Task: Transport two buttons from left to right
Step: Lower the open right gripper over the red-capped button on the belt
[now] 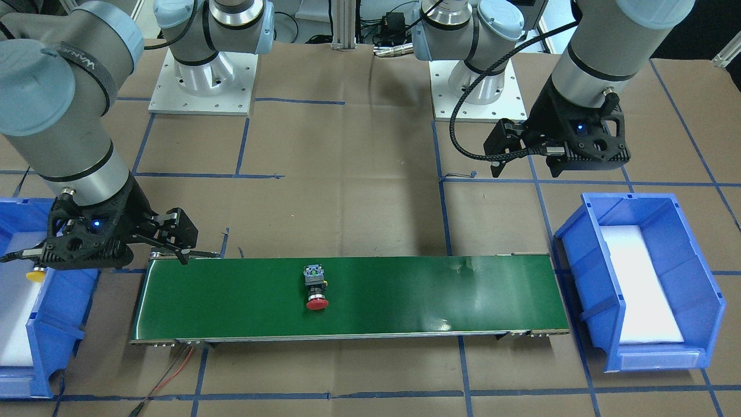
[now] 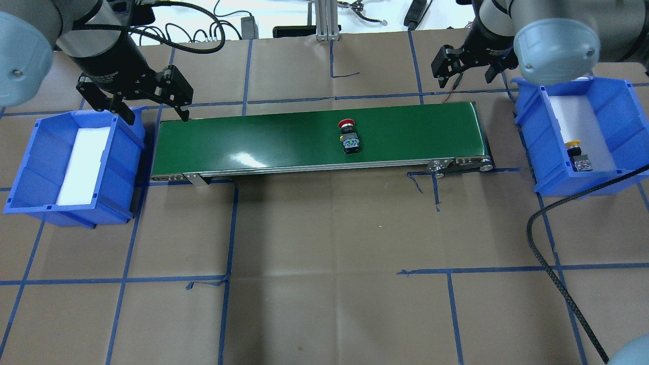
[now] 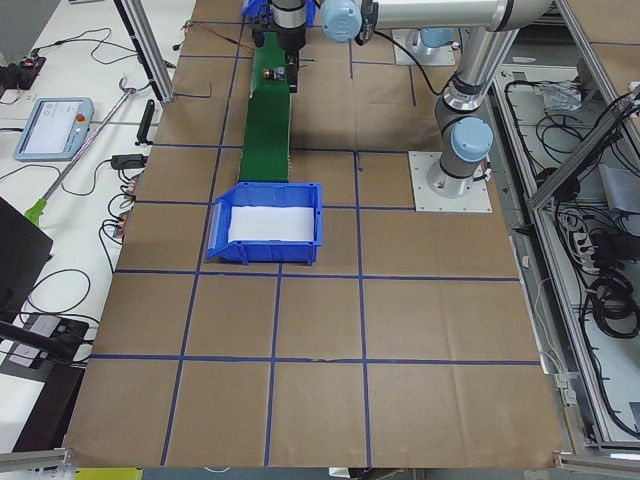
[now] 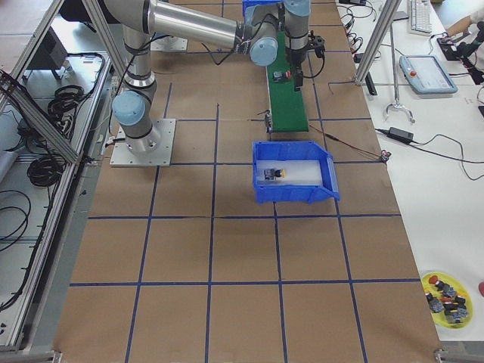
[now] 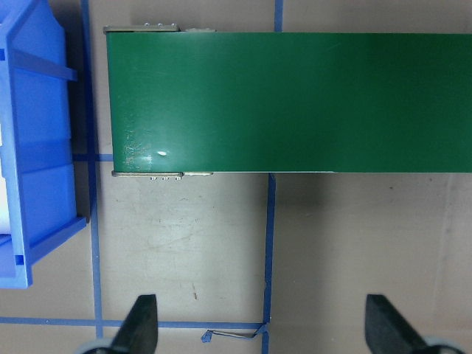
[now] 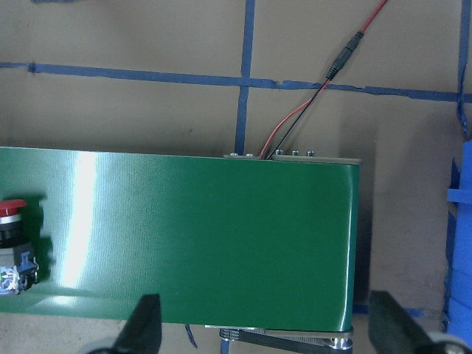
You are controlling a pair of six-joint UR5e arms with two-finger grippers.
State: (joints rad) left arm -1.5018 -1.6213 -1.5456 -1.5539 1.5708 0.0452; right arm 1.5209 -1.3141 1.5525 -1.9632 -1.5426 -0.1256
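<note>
Red button (image 2: 349,138) on belt (image 2: 263,142), apart from left hand (image 2: 155,117), right hand (image 2: 464,76), both wide

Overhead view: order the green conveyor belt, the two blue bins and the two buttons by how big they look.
1. green conveyor belt, the largest.
2. left blue bin and right blue bin: they look alike, so they are not ranked.
3. red button and yellow button: the smallest, too close in size to rank.
</note>
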